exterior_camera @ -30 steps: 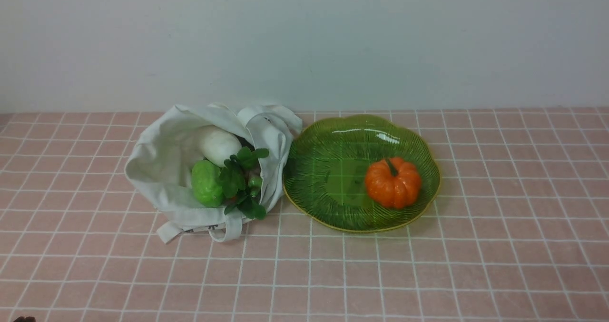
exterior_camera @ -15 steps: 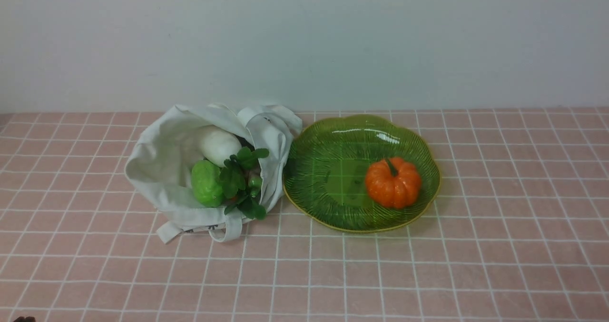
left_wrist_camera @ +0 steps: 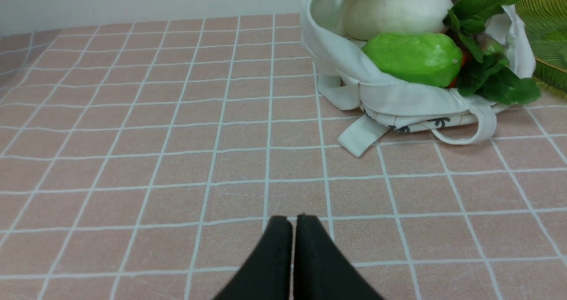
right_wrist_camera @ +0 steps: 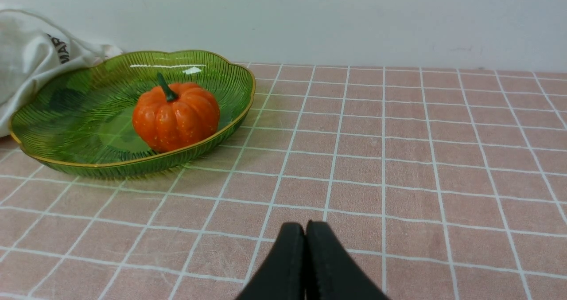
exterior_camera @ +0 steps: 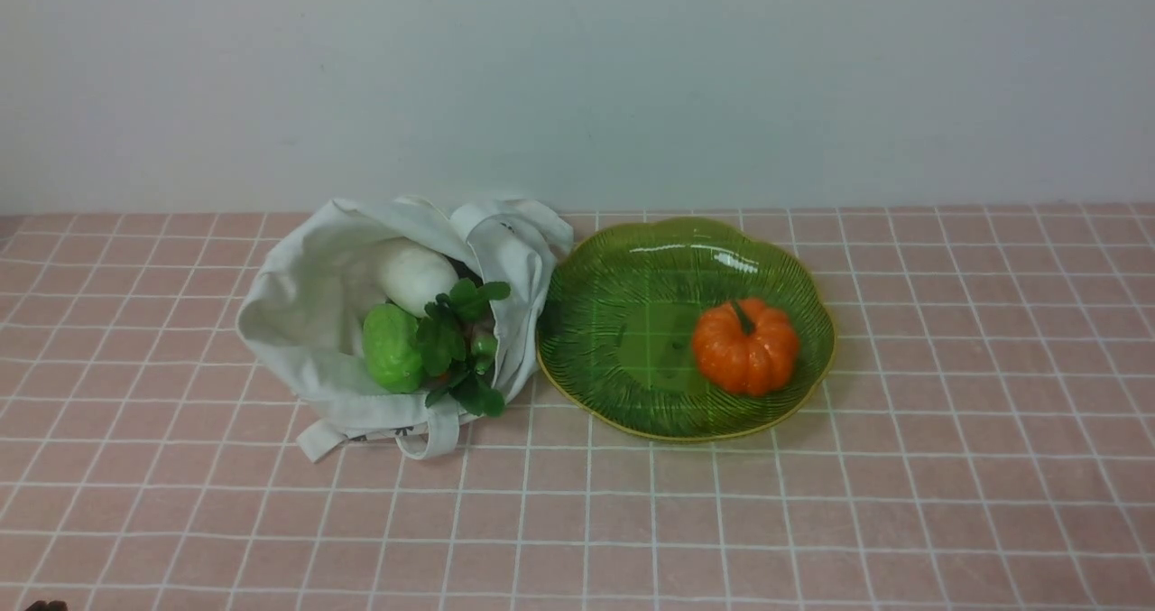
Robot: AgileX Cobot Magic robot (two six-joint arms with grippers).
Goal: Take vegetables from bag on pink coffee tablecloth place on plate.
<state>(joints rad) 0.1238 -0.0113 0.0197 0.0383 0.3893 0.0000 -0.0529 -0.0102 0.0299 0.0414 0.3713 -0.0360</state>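
My left gripper (left_wrist_camera: 294,218) is nearer the bag (exterior_camera: 307,322); light-green veg (left_wrist_camera: 414,58) lies ahead w/ long axis crosswise. Both jaws together, empty. Pumpkin (exterior_camera: 745,347) on plate (exterior_camera: 595,313).

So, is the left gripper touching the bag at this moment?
Apart. In the left wrist view the left gripper, shut, sits over bare pink tablecloth, with several grid squares showing between it and the bag.
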